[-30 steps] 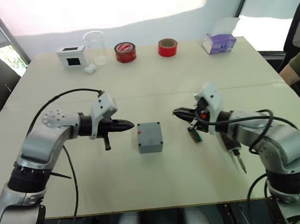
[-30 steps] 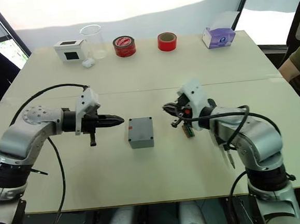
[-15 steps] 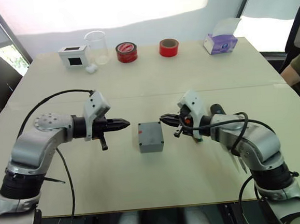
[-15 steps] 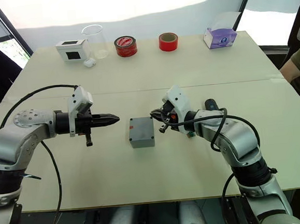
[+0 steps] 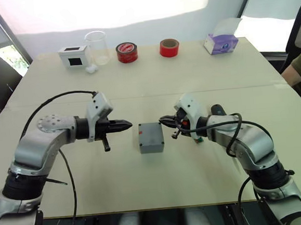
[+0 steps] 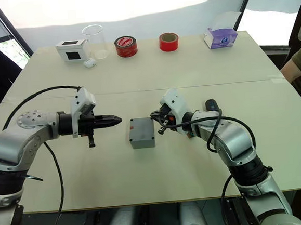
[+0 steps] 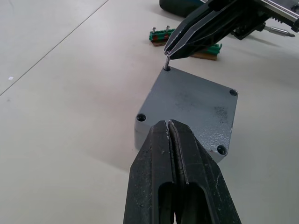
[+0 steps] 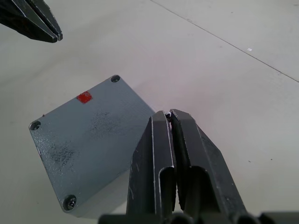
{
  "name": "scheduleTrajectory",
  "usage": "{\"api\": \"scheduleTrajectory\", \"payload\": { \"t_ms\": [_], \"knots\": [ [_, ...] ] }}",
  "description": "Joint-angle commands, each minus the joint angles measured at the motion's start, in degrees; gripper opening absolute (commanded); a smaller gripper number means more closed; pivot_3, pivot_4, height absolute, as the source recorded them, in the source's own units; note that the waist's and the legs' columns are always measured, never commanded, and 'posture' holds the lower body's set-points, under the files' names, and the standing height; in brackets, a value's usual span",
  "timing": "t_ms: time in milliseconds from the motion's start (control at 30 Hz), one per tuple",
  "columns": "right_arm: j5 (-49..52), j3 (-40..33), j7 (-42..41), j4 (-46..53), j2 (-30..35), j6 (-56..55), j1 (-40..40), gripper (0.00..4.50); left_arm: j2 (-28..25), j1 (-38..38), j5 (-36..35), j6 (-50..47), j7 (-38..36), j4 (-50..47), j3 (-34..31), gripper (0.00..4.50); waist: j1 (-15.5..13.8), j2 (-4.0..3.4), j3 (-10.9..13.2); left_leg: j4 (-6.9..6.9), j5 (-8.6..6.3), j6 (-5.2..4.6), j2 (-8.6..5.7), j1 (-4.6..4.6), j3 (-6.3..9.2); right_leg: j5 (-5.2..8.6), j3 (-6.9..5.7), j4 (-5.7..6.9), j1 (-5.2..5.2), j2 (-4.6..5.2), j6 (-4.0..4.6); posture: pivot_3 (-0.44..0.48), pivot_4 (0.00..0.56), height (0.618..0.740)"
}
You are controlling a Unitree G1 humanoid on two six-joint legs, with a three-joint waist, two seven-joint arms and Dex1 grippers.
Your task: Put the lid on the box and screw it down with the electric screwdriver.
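The flat square grey lid [image 7: 194, 105] was a mottled, speckled grey with dark screw holes at its corners and a small red mark [image 8: 84, 97] near one edge; the grey metal-looking box [image 5: 151, 144] beneath it was the same grey. The pale cream tabletop [image 5: 137, 82] was plain. The left gripper [image 5: 126, 126] and right gripper [image 5: 163, 120] had black fingers on white and silver arms. Beside the right gripper lay a small green piece [image 7: 187, 42] on a tan base. At the far edge stood a white box with a black window [image 5: 73, 56], a clear beaker [image 5: 96, 47], a red tape roll with black print [image 5: 127, 52], a plain red tape roll [image 5: 169, 47] and a purple-and-white tissue box [image 5: 220, 42].
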State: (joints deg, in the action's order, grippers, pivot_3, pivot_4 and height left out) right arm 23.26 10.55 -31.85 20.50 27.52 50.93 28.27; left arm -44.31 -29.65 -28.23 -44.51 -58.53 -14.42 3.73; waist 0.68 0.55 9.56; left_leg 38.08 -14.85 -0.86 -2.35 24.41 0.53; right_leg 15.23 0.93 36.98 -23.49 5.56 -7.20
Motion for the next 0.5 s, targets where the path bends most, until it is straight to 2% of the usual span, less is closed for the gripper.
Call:
{"api": "scheduleTrajectory", "payload": {
  "t_ms": [33, 500],
  "knots": [
    [-0.2, -0.8, 0.1, 0.8, -0.4, -0.7, 0.4, 0.03, -0.2, -1.3, -0.3, 0.7, 0.0, -1.3, -0.4, 0.0, 0.0, 0.0, 0.0, 0.0, 0.0, 0.0, 0.0, 0.0, 0.0, 0.0, 0.0, 0.0, 0.0, 0.0, 0.0, 0.0, 0.15, 0.74],
    [-1.2, -0.3, 0.0, -1.0, -1.0, -1.2, -0.6, 0.03, 0.2, -2.0, -0.6, 0.0, 0.5, -1.7, -0.3, 0.0, 0.0, 0.0, 0.0, 0.0, 0.0, 0.0, 0.0, 0.0, 0.0, 0.0, 0.0, 0.0, 0.0, 0.0, 0.0, 0.0, 0.15, 0.74]
  ]
}}
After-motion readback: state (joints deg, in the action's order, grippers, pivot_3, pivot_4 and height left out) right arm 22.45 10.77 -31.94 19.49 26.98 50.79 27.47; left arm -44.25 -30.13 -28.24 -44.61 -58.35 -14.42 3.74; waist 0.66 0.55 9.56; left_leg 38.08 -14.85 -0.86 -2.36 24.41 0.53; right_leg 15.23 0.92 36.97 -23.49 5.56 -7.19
